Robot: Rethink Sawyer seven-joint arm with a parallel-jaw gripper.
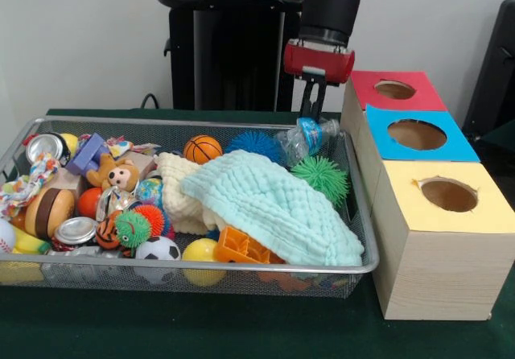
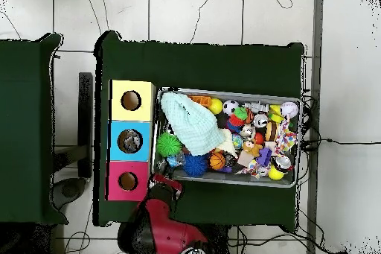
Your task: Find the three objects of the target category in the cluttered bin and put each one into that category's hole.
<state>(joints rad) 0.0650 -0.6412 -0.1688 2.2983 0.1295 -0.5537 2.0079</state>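
Above the far right corner of the bin [image 1: 193,122], seen from the front, the gripper [image 1: 313,106] is hanging from the red and black arm [image 1: 331,5], its dark fingers pointing down at a crumpled clear plastic lump [image 1: 306,138] with a bluish tint; whether the fingers are spread or pressed together I cannot tell, nor whether they are touching the plastic. That lump is near the bin's back wall, just beside a green spiky ball [image 1: 320,175] and a blue spiky ball [image 1: 255,144]. A pale mint cloth [image 1: 273,206] is sprawling across the right half of the bin, partly covering a cream cloth [image 1: 179,191] and an orange plastic block [image 1: 241,247]. An orange basketball [image 1: 202,148] is sitting near the back wall, while a soccer ball [image 1: 158,249], a yellow ball [image 1: 201,252], a stuffed monkey [image 1: 117,174] and silver cans [image 1: 74,230] are crowding the left half. Just beside the bin, the wooden box [image 1: 434,270] is showing three holes; the blue-topped hole [image 1: 417,134] is lying between the red-topped hole [image 1: 394,89] and the yellow-topped hole [image 1: 448,194]. In the overhead view something pale is showing inside the blue hole [image 2: 129,141], too small to identify
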